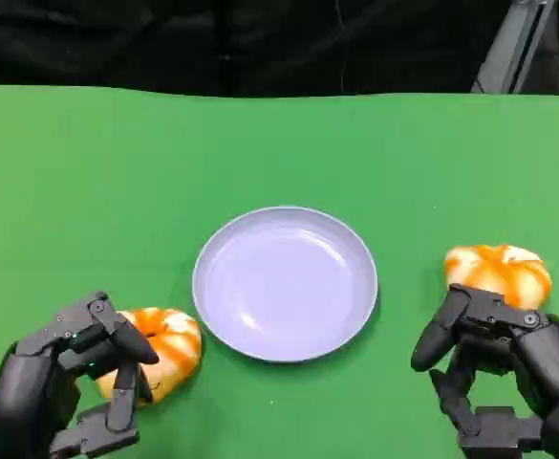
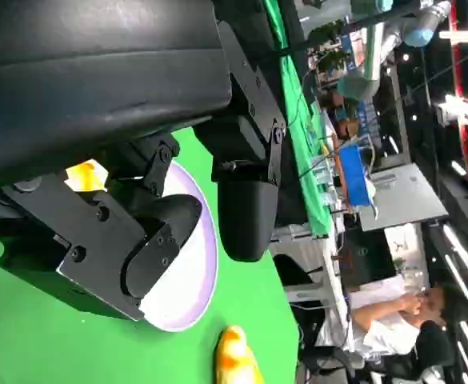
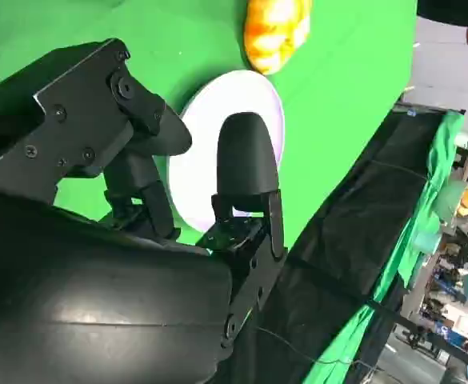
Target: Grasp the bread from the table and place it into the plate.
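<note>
Both black hands hover over the table: the left hand (image 1: 69,378) has its fingers curled above one glazed orange bread roll (image 1: 160,349), the right hand (image 1: 508,368), fingers apart, empty beside another (image 1: 499,271). Lift the left roll clear before crossing the pale lilac round plate's (image 1: 360,287) rim.

It was a robotics lab: a green-draped table (image 1: 279,143) before black curtains, with cluttered workbenches (image 2: 354,172), another robot arm (image 2: 394,24) (grey-blue) and a seated person (image 2: 402,312).
</note>
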{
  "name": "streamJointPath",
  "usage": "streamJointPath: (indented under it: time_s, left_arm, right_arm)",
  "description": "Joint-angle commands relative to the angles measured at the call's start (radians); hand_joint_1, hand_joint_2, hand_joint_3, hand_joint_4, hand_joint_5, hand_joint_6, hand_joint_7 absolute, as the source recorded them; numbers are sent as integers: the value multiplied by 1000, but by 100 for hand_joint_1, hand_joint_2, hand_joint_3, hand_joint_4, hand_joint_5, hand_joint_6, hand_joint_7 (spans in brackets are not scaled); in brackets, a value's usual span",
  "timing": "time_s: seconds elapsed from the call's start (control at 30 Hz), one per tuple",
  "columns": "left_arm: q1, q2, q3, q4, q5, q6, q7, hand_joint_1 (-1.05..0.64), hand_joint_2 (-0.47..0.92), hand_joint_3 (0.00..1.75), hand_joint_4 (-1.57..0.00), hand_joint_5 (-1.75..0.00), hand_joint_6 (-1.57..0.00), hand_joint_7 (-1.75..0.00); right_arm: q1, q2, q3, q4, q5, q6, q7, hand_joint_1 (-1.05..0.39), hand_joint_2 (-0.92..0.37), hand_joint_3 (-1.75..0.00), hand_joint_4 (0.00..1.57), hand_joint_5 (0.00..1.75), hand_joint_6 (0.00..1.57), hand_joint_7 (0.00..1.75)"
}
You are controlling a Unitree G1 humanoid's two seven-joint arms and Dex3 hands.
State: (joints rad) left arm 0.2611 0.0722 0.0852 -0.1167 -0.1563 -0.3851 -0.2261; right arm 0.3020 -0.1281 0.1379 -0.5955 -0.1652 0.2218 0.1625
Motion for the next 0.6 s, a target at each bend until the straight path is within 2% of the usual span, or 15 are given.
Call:
streamJointPath:
  time_s: [0.03,0.5,0.6]
  left_arm:
    - [-4,12,10,11,4,-19,1,4,47,134,-81,-169,-76,-149]
    - [2,14,10,-7,-4,0,-3,4,45,136,-79,-168,-75,-149]
    - [0,7,8,-6,-32,0,-12,3,50,125,-78,-146,-78,-127]
  right_arm:
    - [-1,-8,-2,-2,5,-6,-2,4,-46,-117,74,162,67,143]
    - [3,-10,1,-11,-3,-2,-2,3,-46,-116,75,162,67,142]
    - [3,-6,0,-14,3,5,-1,4,-47,-116,75,162,67,142]
